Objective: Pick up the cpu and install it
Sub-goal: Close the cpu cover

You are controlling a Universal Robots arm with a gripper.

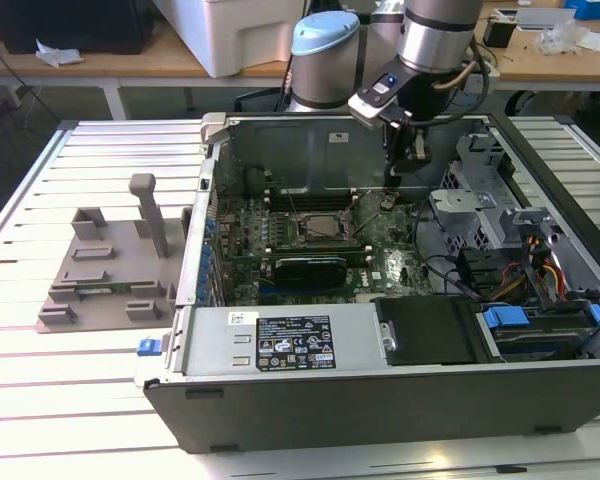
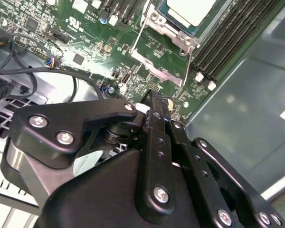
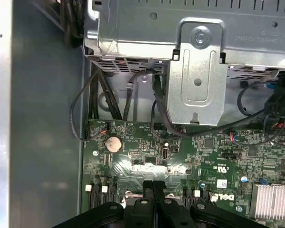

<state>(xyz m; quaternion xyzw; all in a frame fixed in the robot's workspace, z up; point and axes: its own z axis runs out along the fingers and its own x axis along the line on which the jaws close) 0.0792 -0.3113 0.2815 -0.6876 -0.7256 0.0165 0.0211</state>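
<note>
The cpu point(image 1: 317, 227) lies flat in the socket at the middle of the green motherboard point(image 1: 400, 265), inside the open computer case. In the second wrist view the cpu point(image 2: 190, 9) shows its silver top, with the socket's metal retention frame point(image 2: 156, 59) swung open beside it. My gripper point(image 1: 395, 188) hangs inside the case toward the exterior view's right of the socket, above the board and apart from the cpu. The black fingers point(image 3: 149, 190) press together with nothing between them, and the gripper point(image 2: 154, 99) looks shut in both wrist views.
A black graphics card point(image 1: 310, 267) sits in front of the socket. A grey fixture block point(image 1: 110, 270) stands on the slatted table on the exterior view's left. The metal drive cage point(image 3: 197, 71), loose cables point(image 3: 128, 95) and the case's back wall point(image 1: 300, 150) crowd the gripper.
</note>
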